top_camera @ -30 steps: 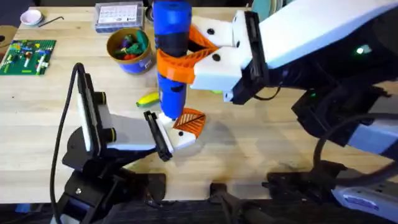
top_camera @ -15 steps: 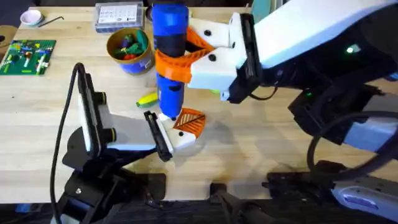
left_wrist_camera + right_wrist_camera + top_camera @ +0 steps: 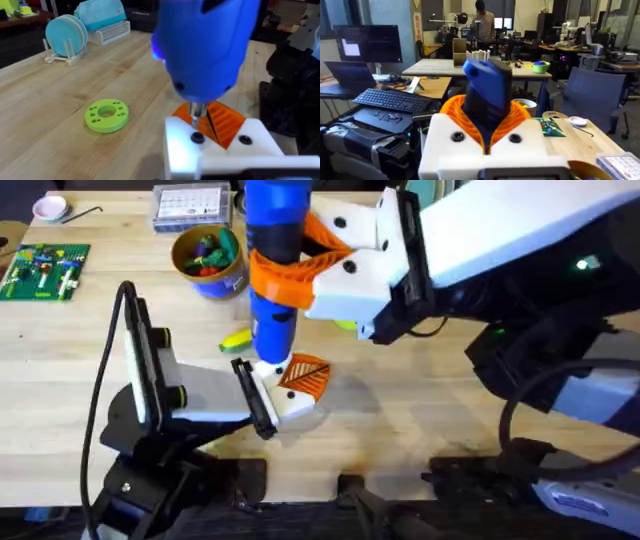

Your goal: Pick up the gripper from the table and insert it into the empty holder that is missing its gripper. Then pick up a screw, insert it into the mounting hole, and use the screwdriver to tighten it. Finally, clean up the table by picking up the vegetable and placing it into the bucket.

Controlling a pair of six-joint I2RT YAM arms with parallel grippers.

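Now the right hand, clamped on the bright blue cylindrical screwdriver, tightens a screw in the white pointed holder, apparently gripped by the left hand. Next, keep the bit seated.

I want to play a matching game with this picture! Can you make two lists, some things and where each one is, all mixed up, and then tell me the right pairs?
Things:
1. screwdriver
2. vegetable
3. bucket
4. green disc

Places or states:
A. lying flat on the table, with holes in it
B. clamped upright in the right gripper
C. full of colourful toys
D. lying beside the screwdriver's lower end

Pairs: 1-B, 2-D, 3-C, 4-A
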